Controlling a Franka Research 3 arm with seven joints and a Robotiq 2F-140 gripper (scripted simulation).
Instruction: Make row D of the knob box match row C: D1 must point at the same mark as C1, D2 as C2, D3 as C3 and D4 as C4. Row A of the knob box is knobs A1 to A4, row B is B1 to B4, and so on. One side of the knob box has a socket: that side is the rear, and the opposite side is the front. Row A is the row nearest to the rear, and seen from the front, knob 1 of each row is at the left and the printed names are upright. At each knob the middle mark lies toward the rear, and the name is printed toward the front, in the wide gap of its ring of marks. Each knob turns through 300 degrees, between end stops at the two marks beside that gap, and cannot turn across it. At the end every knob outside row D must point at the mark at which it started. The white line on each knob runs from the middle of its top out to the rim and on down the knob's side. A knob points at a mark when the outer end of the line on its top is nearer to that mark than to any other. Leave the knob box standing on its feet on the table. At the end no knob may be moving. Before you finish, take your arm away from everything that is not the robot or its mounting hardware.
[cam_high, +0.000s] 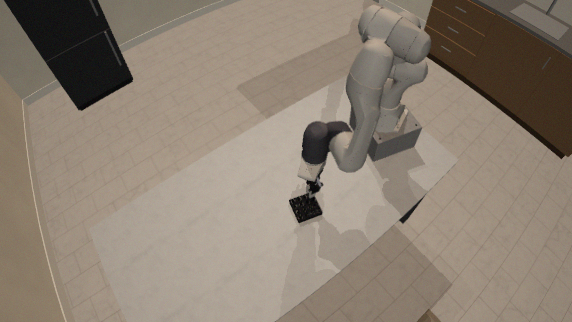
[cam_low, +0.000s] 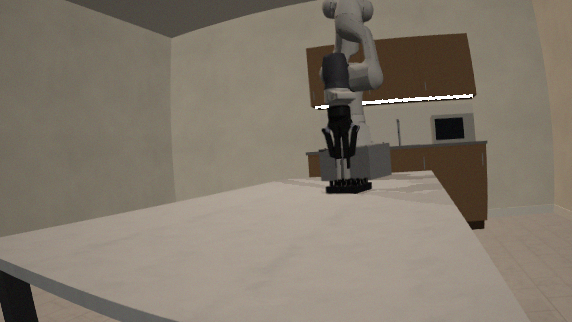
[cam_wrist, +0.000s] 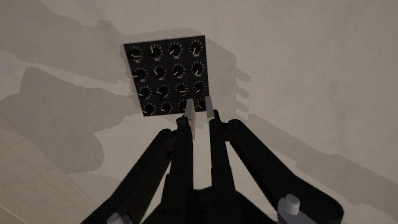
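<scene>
The black knob box (cam_high: 307, 208) (cam_low: 348, 189) (cam_wrist: 152, 82) stands flat on the table, four rows of knobs upward. In the wrist view the faint names seem to lie below the knobs, so the row nearest the gripper looks like row D. My gripper (cam_high: 311, 194) (cam_low: 343, 174) (cam_wrist: 200, 106) points down and is slightly open, a narrow gap between its pale fingertips. The tips stand on either side of the corner knob, apparently D4 (cam_wrist: 201, 104), with no grip visible. The left fingertip partly hides D3 (cam_wrist: 183, 105). D1 (cam_wrist: 149, 108) and D2 (cam_wrist: 166, 107) show; their exact marks are too small to read.
Neighbouring knobs stand close to the fingertips, with C4 (cam_wrist: 199, 87) just beyond them. The pale table (cam_high: 200, 220) (cam_low: 280, 240) surrounds the box. The grey robot base (cam_high: 397, 141) (cam_low: 377, 160) stands behind the arm. Arm shadows fall across the table and box surroundings.
</scene>
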